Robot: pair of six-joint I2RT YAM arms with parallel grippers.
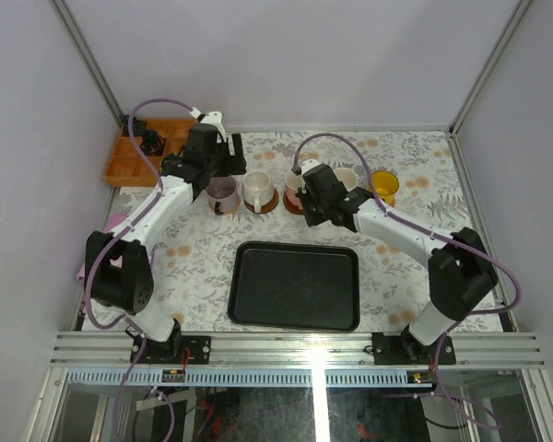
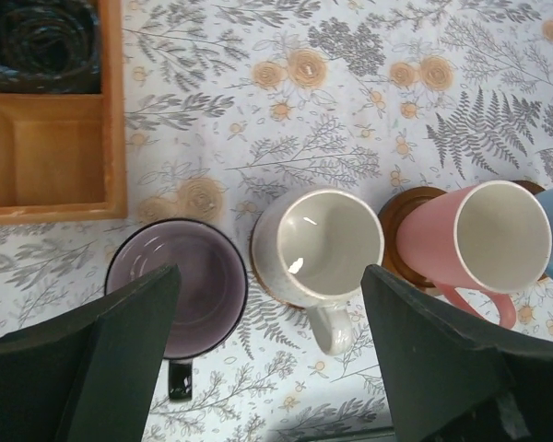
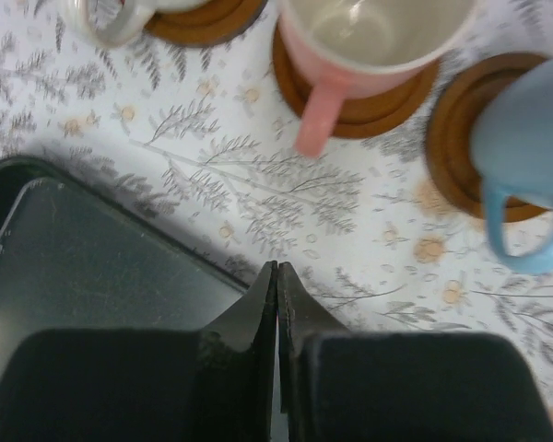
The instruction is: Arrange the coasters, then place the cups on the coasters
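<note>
Cups stand in a row at the far side. The mauve mug [image 2: 177, 285] sits on a brown coaster. The cream mug [image 2: 321, 244] and the pink-handled mug [image 2: 479, 241] each stand on a brown coaster [image 2: 407, 221]. The light blue mug [image 3: 525, 147] stands on another coaster [image 3: 456, 138]. The yellow mug [image 1: 384, 184] is at the right end. My left gripper [image 2: 272, 359] hangs open above the mauve and cream mugs, holding nothing. My right gripper [image 3: 277, 267] is shut and empty, near the pink-handled mug [image 3: 373, 37].
A black tray [image 1: 295, 285] lies in the middle of the floral tablecloth, near the arm bases. An orange wooden box [image 1: 143, 152] with small black objects stands at the back left. White walls enclose the table on three sides.
</note>
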